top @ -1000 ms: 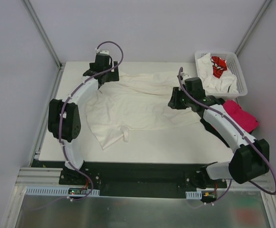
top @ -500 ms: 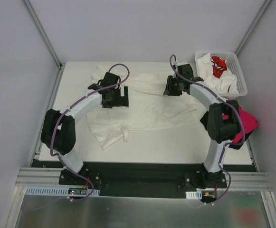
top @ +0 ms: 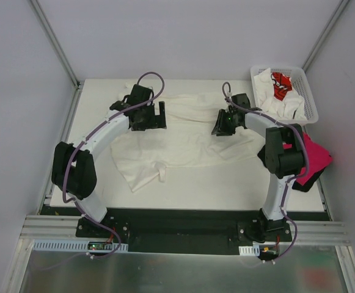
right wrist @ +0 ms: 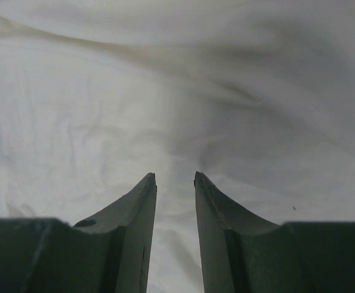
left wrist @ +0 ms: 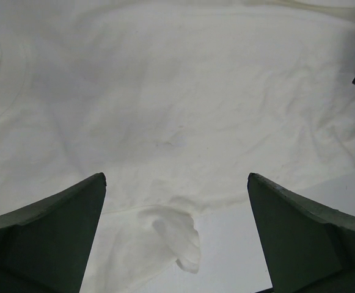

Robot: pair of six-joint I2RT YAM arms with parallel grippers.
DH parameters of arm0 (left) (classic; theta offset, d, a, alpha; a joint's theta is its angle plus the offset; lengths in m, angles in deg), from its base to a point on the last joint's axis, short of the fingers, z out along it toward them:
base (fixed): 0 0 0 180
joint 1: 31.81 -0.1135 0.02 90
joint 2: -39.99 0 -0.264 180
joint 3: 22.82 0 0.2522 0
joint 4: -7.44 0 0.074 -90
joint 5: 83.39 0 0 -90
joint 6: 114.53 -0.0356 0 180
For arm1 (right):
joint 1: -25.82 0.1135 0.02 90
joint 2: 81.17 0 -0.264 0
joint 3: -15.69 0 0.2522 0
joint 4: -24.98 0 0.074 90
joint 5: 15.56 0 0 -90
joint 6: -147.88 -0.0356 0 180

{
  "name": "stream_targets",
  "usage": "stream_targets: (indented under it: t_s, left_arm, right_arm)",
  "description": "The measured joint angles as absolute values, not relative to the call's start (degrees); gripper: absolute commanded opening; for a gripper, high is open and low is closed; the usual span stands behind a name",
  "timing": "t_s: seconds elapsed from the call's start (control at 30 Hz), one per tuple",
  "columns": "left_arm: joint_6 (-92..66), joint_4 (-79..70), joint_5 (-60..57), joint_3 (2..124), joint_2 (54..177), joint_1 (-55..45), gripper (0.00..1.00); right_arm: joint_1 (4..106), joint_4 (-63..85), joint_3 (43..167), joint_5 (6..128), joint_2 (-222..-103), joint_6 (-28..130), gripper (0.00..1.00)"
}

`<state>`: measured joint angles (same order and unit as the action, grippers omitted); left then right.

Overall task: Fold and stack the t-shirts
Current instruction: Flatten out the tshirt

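– T-shirts: we note the cream t-shirt (top: 183, 137) spread out and rumpled across the middle of the table (top: 226, 189), with both arms reaching over its far half

– And the others?

– We see a white t-shirt with red print (top: 280, 84) lying among pale cloth in the basket (top: 310, 97) at the far right corner. A magenta t-shirt (top: 314, 149) sits bunched on the table just near of the basket, partly behind the right arm

– Left gripper (top: 157, 117)?

– It hangs above the cloth's far left part. From its wrist view we record the fingers (left wrist: 55, 232) spread wide, nothing between them, only cream fabric below and a small curled flap (left wrist: 176, 238) at the cloth's edge

– Right gripper (top: 221, 127)?

– It is over the shirt's far right part. We log its fingers (right wrist: 128, 226) close together with a narrow gap, wrinkled cream cloth showing through it. We see no fold caught between the tips, and we cannot tell whether they touch the fabric
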<state>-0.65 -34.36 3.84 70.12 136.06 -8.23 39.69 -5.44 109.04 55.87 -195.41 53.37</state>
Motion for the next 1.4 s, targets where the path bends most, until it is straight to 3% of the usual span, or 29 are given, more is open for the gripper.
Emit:
stream_targets:
  t_s: [0.5, 0.83, 1.1, 1.4]
  left_arm:
    - [-0.28, -37.20, 5.22, 79.47, 135.89, -8.23, 0.99]
    - [-0.69, -38.20, 8.04, 80.72, 134.38, -8.23, 0.99]
    - [-1.11, -38.82, 8.72, 80.72, 132.91, -8.23, 0.99]
    - [-1.17, -38.79, 9.11, 80.70, 128.13, -8.23, 0.99]
  right_arm:
    - [36.54, 3.80, 104.65, 48.02, -197.00, 44.34, 0.36]
    - [34.25, 17.00, 94.20, 42.53, -194.91, 35.69, 0.36]
    - [34.12, 22.38, 77.28, 42.69, -183.41, 32.48, 0.37]
    - [34.14, 16.57, 65.26, 45.20, -166.21, 33.26, 0.40]
